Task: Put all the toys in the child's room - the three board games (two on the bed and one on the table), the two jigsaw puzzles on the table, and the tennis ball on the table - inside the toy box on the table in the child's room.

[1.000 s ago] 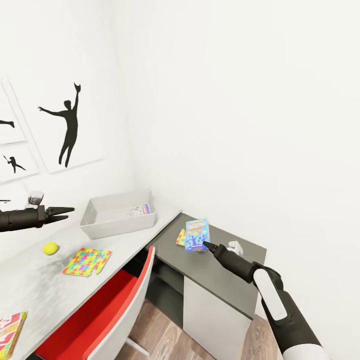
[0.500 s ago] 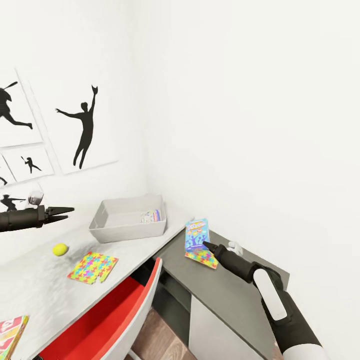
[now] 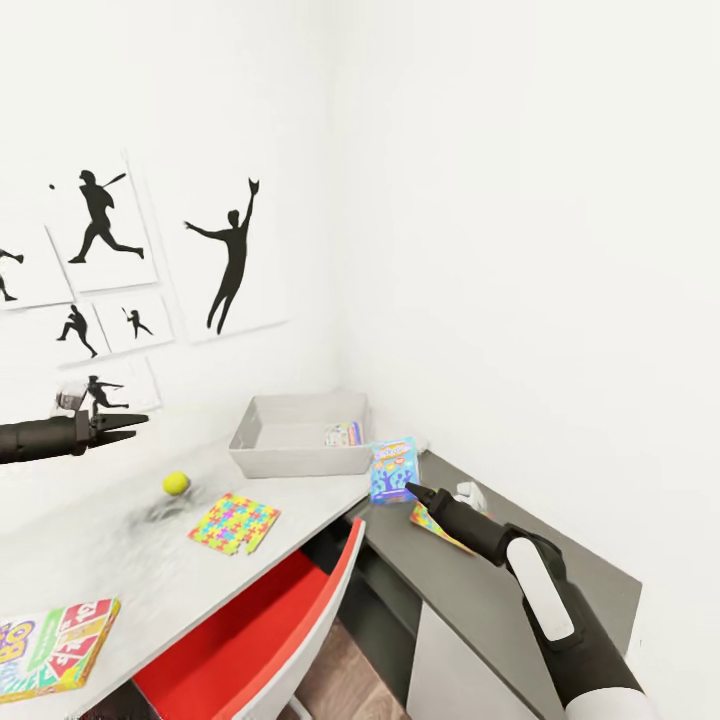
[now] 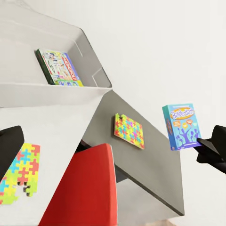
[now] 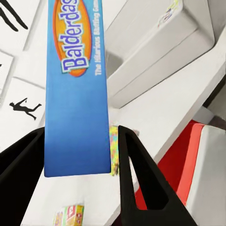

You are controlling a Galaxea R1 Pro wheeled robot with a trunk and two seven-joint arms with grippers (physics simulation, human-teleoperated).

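Blue board game (image 3: pixel 394 469) — upright, pinched in right claw (image 3: pixel 409 489).

My blue board game (image 3: pixel 394 469) hides part of the far jigsaw puzzle (image 3: pixel 436 525), the Skip-Bo box (image 3: pixel 50 646) is cut off at the left edge, and the box in the toy box (image 3: pixel 300 462) sits half-hidden behind its wall.
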